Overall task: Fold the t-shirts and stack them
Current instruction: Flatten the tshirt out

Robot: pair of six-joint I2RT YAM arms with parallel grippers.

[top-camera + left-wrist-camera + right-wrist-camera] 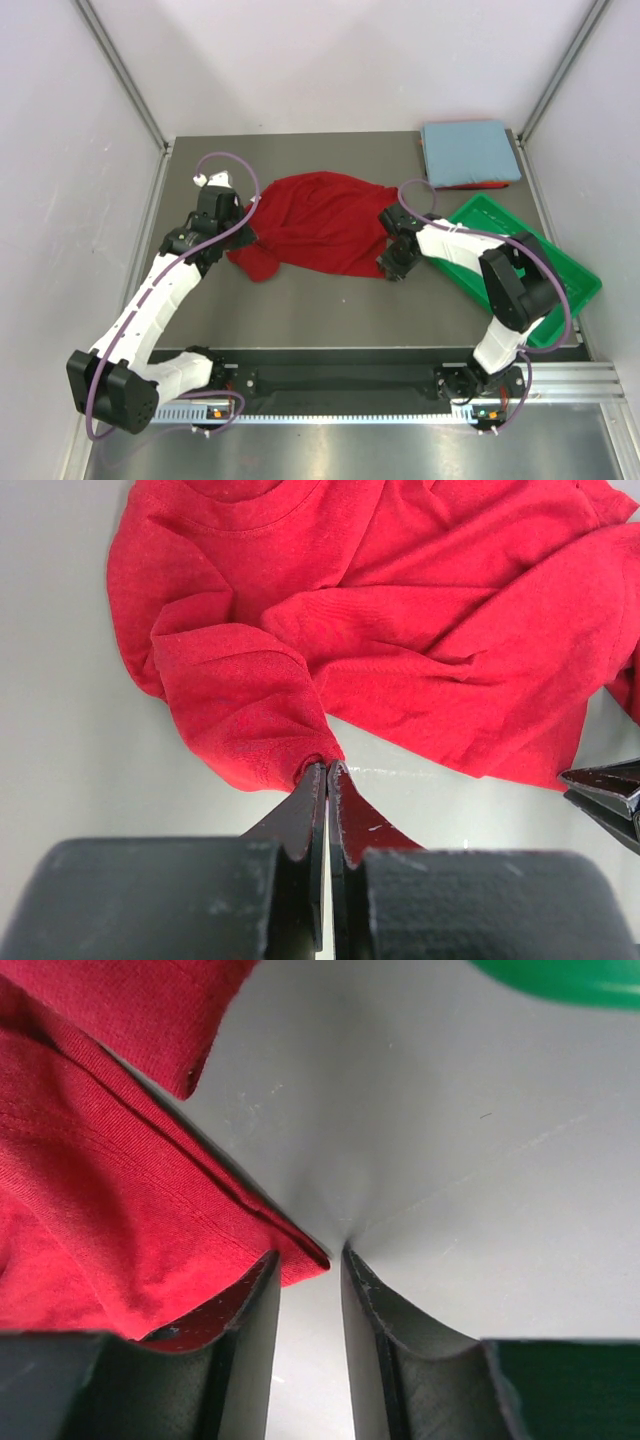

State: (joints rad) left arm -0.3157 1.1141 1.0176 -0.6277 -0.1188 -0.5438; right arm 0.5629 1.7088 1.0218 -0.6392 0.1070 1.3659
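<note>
L claw (pixel 327 772) pinching crumpled red t-shirt (pixel 400 630) sleeve, R claw (pixel 310 1260) narrow gap at hem

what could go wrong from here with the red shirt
1. The left gripper pinches only a sliver of the red t-shirt, so it might slip free when pulled.
2. The right gripper is open with just the hem corner at one finger; closing may miss it.
</note>
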